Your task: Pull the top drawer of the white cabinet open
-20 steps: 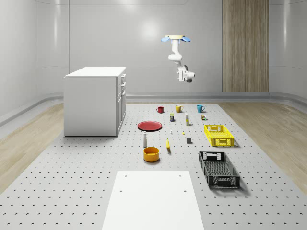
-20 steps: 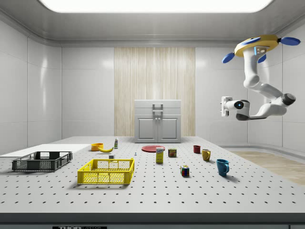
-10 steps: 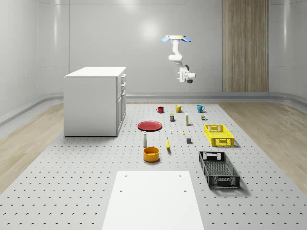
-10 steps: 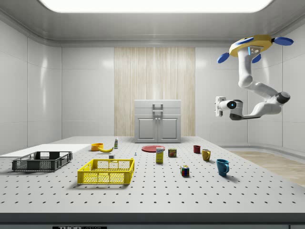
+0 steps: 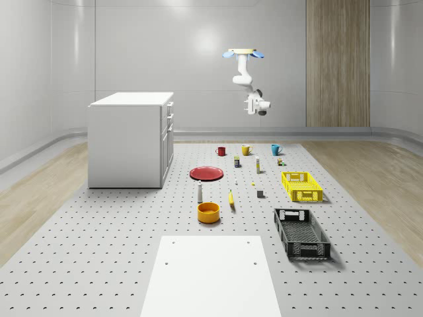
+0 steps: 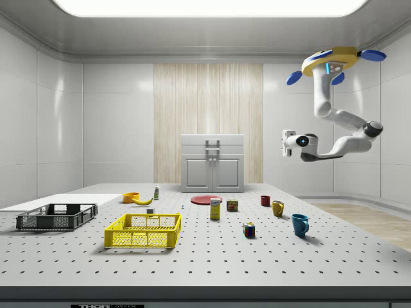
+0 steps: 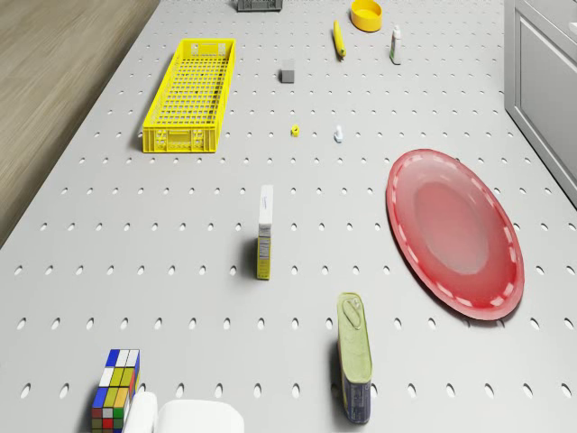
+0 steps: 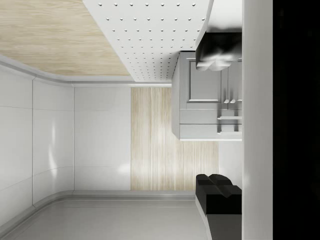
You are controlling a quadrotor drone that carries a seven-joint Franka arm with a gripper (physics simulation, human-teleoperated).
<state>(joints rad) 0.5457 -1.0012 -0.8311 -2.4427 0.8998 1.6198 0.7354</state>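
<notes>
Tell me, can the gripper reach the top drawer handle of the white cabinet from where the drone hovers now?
Probably not yet. The gripper hangs in open air, well apart from the white cabinet; nothing blocks the way to the top drawer handle.

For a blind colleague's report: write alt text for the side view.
A quadrotor drone hovers high at the side view's right, its arm holding the gripper out toward the distant white cabinet, well short of it. Below, a perforated table carries a yellow crate, black crate, red plate and three mugs.

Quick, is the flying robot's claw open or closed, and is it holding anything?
Gripper: open, holding nothing, in the air, apart from the white cabinet.
</notes>
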